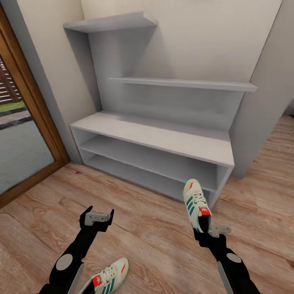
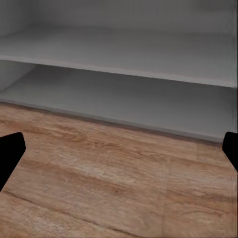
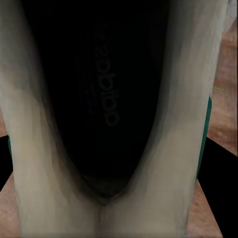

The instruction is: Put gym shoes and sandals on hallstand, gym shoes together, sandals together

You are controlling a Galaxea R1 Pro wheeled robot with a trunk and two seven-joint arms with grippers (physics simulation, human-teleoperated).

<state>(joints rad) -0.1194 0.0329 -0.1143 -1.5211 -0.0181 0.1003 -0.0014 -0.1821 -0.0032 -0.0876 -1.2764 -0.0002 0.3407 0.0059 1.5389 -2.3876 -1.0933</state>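
Note:
My right gripper (image 1: 205, 229) is shut on the heel of one gym shoe (image 1: 197, 205), held above the corridor floor (image 1: 155, 228) with its toe pointing at the hallstand (image 1: 163, 136). Close up in the right wrist view, that shoe's dark inside and cream collar (image 3: 106, 99) fill the frame. The other gym shoe (image 1: 107, 278) lies on the floor near the front, beside my left arm. My left gripper (image 1: 97, 215) hangs open and empty above the floor, its dark fingertips (image 2: 10, 153) at the edges of the left wrist view facing the rack's lower shelves (image 2: 124, 99). The sandals are out of view.
A wood-framed glass door (image 1: 24, 134) stands at the left. A grey wall panel (image 1: 265, 102) juts out right of the rack. Stepped wall shelves (image 1: 183, 83) hang above the rack's flat top.

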